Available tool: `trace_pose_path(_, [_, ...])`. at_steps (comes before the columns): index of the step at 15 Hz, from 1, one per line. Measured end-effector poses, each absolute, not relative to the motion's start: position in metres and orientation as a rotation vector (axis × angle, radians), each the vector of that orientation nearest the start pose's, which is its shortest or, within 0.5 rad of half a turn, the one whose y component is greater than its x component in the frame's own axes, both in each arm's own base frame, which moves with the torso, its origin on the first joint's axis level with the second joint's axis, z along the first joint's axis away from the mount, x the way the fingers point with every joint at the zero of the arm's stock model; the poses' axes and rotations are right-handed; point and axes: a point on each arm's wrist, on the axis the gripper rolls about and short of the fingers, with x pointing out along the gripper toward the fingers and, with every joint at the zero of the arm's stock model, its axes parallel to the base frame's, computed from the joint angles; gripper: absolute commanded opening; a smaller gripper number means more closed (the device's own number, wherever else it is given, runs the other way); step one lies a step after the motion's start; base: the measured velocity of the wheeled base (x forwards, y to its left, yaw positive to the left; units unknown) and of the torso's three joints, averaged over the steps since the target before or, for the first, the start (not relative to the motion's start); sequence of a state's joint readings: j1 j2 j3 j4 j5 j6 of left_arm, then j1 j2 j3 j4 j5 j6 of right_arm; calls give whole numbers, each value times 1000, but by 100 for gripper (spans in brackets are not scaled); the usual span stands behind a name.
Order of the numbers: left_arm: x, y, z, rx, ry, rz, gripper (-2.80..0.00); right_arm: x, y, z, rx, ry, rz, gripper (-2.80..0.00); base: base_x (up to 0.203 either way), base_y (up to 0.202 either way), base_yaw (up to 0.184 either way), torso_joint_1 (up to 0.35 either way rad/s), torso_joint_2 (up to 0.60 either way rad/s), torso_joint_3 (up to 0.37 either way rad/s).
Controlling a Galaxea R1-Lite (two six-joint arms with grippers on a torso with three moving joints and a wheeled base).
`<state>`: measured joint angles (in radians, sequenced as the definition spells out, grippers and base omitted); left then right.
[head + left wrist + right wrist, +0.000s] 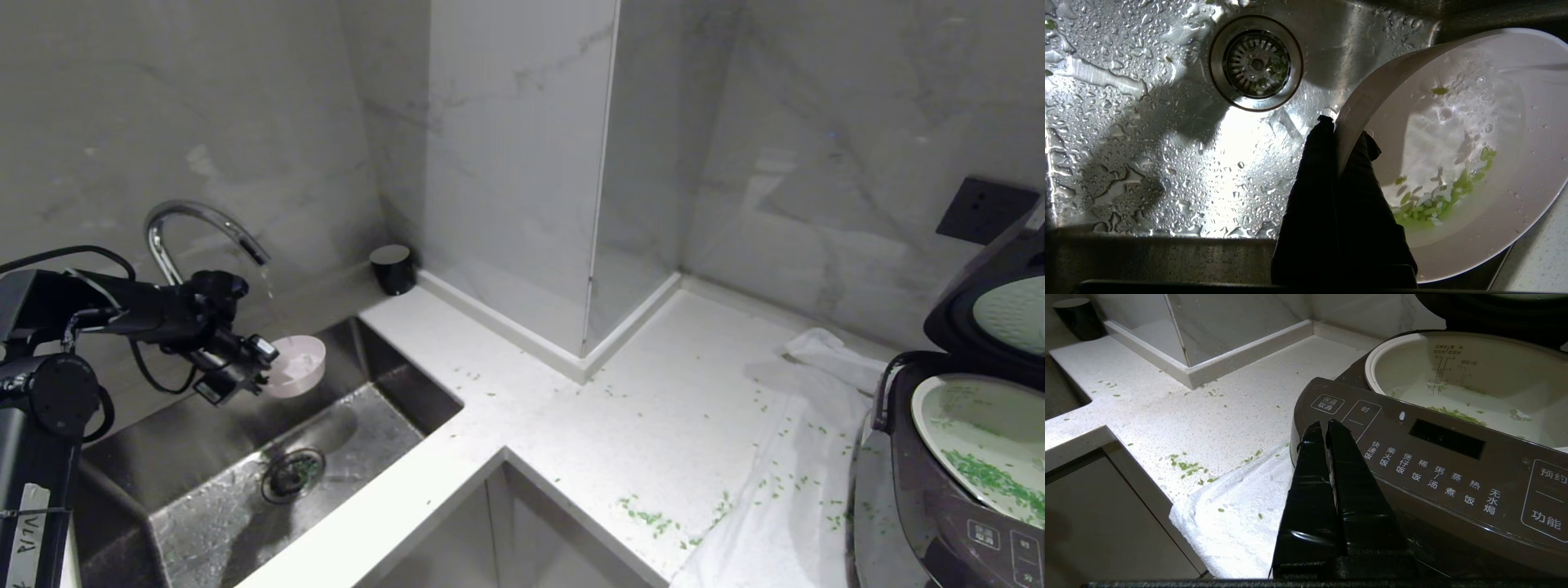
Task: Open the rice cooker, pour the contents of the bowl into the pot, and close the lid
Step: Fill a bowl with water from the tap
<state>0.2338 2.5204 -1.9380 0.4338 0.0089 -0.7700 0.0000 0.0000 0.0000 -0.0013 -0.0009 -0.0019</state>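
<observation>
Left gripper point(1338, 134) pinched the bowl point(1457, 155) rim under the tap point(204, 224) — likely rinsing; right gripper point(1327, 428) closed, empty.

head: high, wide | wrists: close | shared: sink point(245, 482), rice cooker point(931, 523)

A: Head view's pretty dim and grey, only the table point(620, 408) catches light from above.

B: Yeah, and the left wrist shot has harsh glare blown out on the wet sink point(1167, 163), with the gripper point(1337, 126) just a black silhouette casting dark shadows.
</observation>
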Motion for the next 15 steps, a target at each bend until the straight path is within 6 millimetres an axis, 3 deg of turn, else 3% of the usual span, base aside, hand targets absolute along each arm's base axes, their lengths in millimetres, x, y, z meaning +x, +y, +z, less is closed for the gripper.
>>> trace_pose_path(6, [469,106,52,-815,907,605,-280,-23,0,76,-2,-1,-1,-280,0,0,0,0,0,0])
trace_pose_path(15, [453,45,56,-766,1011,530,-280,-23,0,76,-2,-1,-1,-280,0,0,0,0,0,0])
